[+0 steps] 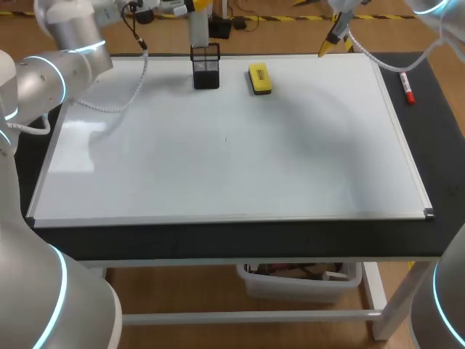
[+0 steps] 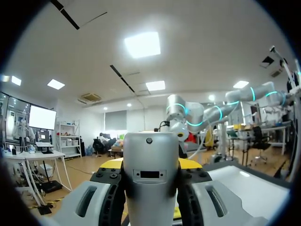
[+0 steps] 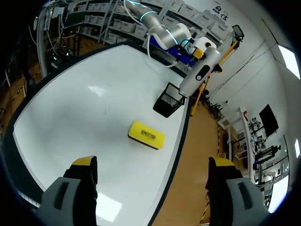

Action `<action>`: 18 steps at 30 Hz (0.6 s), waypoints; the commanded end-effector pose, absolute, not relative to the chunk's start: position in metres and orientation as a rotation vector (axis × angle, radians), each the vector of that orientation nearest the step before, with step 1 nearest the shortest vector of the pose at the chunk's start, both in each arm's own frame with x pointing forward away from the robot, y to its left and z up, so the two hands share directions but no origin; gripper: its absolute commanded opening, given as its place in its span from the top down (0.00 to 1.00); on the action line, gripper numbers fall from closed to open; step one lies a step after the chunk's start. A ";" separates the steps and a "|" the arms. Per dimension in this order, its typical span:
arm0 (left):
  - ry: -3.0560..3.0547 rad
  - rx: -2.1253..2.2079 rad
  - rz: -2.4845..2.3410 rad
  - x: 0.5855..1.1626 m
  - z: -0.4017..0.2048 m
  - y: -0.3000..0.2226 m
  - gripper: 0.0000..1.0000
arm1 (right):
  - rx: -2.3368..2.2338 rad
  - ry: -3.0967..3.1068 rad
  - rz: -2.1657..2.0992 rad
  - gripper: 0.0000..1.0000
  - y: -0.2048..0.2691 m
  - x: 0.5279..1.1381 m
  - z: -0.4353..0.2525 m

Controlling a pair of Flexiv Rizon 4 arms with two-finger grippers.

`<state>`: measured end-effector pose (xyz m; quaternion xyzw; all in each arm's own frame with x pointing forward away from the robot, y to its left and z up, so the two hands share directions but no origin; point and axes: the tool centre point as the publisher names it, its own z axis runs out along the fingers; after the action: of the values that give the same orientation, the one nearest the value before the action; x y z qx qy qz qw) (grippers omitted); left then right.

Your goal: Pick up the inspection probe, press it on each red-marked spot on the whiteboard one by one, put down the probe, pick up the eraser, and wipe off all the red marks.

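The inspection probe (image 1: 197, 29), a silver cylinder, hangs upright just over the black mesh holder (image 1: 205, 67) at the board's far edge. My left gripper (image 1: 197, 6) is shut on its upper end. In the left wrist view the probe (image 2: 150, 188) fills the gap between the fingers of the left gripper (image 2: 150, 163). The yellow eraser (image 1: 259, 78) lies flat on the whiteboard (image 1: 218, 160) to the right of the holder. My right gripper (image 1: 330, 40) hovers open above the far right edge. In its own view the right gripper (image 3: 153, 169) looks down at the eraser (image 3: 146, 134). No red marks show on the board.
A red marker (image 1: 408, 89) lies on the black table to the right of the board. A tiny dark speck (image 1: 225, 138) sits near the board's middle. The left arm's white cable (image 1: 116, 105) droops over the far left corner.
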<state>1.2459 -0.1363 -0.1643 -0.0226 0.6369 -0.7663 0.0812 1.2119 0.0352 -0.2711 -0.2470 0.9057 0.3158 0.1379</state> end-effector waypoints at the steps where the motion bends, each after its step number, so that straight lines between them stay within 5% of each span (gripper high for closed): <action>1: 2.097 0.579 -2.490 1.251 -0.168 -0.134 1.00 | -0.717 2.623 0.904 0.00 0.035 1.210 -0.269; 18: 2.100 0.686 -2.531 1.237 -0.172 -0.136 1.00 | -0.717 2.623 0.904 0.00 0.035 1.210 -0.269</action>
<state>1.2296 -0.1352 -0.1697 -0.0083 0.6302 -0.7734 0.0672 1.2119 0.0352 -0.2711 -0.2470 0.9057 0.3158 0.1379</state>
